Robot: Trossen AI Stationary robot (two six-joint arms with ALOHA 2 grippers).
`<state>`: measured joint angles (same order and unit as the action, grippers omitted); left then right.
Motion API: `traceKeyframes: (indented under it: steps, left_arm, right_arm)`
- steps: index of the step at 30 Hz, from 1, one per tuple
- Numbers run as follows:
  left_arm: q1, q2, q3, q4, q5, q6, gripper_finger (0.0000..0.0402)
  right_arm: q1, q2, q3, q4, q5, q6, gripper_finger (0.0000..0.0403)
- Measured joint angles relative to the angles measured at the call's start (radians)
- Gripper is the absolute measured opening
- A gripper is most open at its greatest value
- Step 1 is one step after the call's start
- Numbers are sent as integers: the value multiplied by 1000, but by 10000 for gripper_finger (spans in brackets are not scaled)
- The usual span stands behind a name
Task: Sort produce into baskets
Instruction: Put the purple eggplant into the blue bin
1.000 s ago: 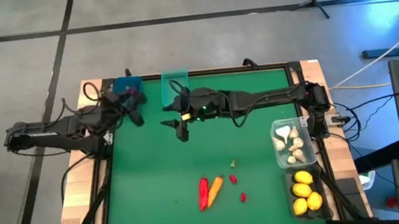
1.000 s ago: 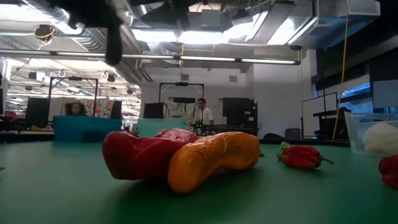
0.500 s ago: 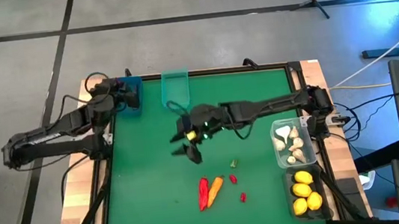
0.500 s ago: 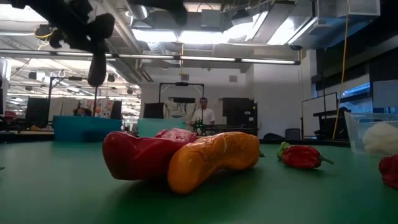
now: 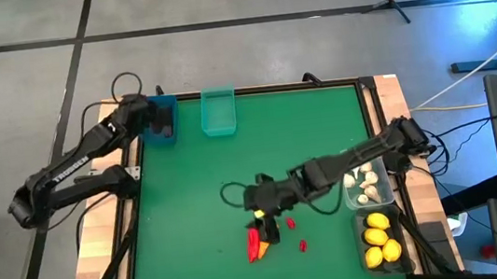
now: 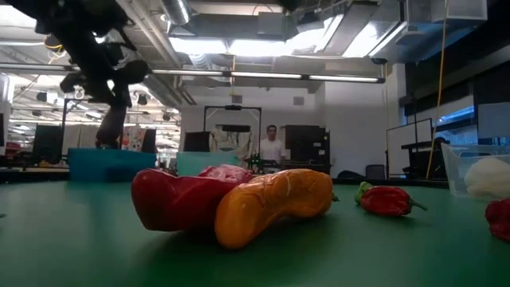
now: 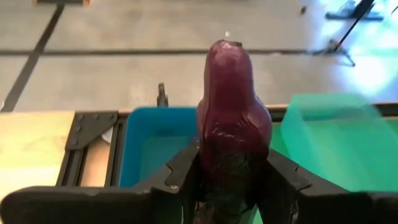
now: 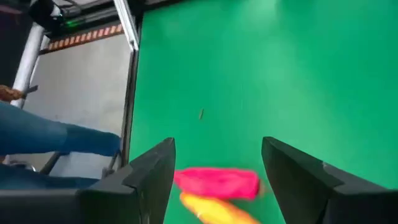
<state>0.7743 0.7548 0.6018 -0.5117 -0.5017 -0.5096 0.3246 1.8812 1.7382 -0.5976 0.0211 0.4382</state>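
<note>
My left gripper is shut on a dark purple eggplant above the blue bin at the far left. In the low view it hangs over that bin. The teal bin stands beside the blue one. My right gripper hovers open above a red chili and an orange pepper, which lie side by side on the green mat. Its fingers stand on either side of them and touch nothing. My left gripper pinches the eggplant's stem end between its two fingers. The eggplant lies along the fingers, and its thicker body sticks out ahead of them. The fingers slant downward toward the far edge. The eggplant is lifted clear, over the blue bin.
A clear bin with garlic and a dark bin with lemons stand at the right edge. Two small red chilies lie near the right gripper. A person's leg shows beyond the table's edge.
My right gripper has travelled from beside the teal bin toward the near edge, tipping downward, and now hangs over the chili and orange pepper, still open. My left arm has swung round, and its gripper has turned and sunk over the blue bin with the eggplant still held.
</note>
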Motion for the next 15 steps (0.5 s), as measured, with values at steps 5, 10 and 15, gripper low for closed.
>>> traceKeyframes:
  steps: [5,10,15]
  left_arm:
    - [114,97,0,6,106,42,118]
    - [148,167,15,29,81,15,118]
    - [132,201,45,19,62,-64,118]
  right_arm:
    - [81,0,-1,-79,99,135,239]
    - [135,0,-1,-87,197,202,239]
    - [156,0,-1,-89,218,262,239]
